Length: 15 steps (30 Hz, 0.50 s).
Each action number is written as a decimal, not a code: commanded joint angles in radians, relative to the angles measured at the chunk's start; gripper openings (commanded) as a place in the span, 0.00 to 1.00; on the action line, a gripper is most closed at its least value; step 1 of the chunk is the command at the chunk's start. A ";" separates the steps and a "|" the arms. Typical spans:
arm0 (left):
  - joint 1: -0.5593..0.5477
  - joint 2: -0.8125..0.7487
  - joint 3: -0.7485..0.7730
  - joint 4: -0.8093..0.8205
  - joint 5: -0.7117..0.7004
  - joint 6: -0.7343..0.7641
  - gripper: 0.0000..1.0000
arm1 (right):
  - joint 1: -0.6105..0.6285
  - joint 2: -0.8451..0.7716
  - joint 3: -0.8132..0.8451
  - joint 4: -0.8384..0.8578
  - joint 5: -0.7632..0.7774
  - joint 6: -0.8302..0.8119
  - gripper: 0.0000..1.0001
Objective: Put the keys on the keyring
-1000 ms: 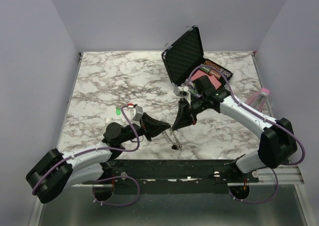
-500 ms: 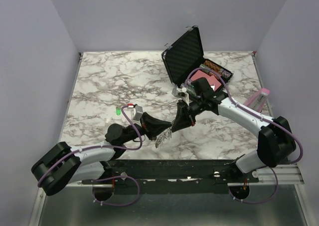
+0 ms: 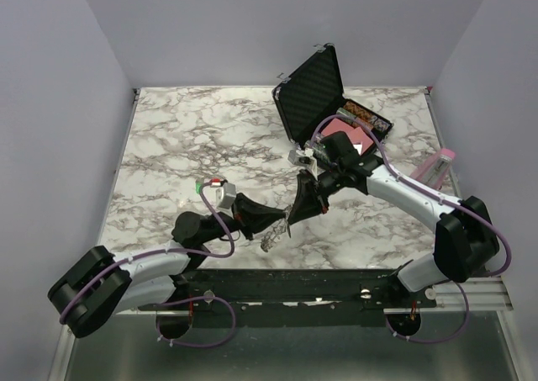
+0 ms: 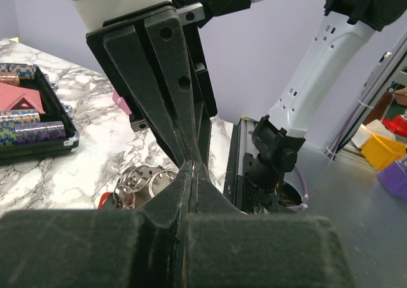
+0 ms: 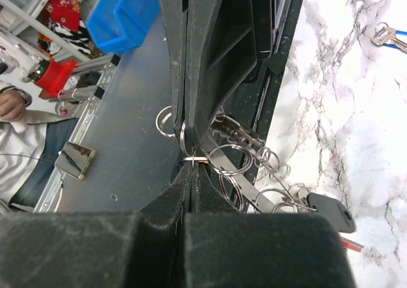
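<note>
Two grippers meet tip to tip just inside the marble table (image 3: 168, 145)'s near edge, ctr, w/ open slab to the L and a black case (image 3: 313, 91) propped open behind the R arm. L gripper (image 3: 280, 224) reaches in low, R gripper (image 3: 294, 216) angles down; both black wedge-shaped pairs are pressed together, R nipping a thin wire loop of the keyring (image 3: 271, 238), L's hold unclear. Silver rings dangle below the tips, black-headed key (image 5: 332, 212) at the end.

No writing, label or number (on any surface) is legible.
</note>
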State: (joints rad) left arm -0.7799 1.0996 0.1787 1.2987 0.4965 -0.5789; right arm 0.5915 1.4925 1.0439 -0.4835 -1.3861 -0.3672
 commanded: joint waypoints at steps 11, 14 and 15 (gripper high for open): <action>0.083 -0.127 0.059 -0.074 0.309 0.132 0.00 | 0.010 -0.017 -0.045 0.206 -0.142 0.215 0.01; 0.083 -0.139 0.084 -0.162 0.324 0.186 0.00 | 0.010 -0.021 -0.080 0.331 -0.174 0.338 0.00; 0.085 -0.150 0.093 -0.198 0.324 0.207 0.00 | 0.010 -0.023 -0.091 0.371 -0.182 0.364 0.00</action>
State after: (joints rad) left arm -0.7010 0.9886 0.2142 1.1801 0.7467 -0.4644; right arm 0.6044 1.4914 1.0000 -0.2958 -1.4715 -0.1722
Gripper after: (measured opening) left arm 0.009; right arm 0.008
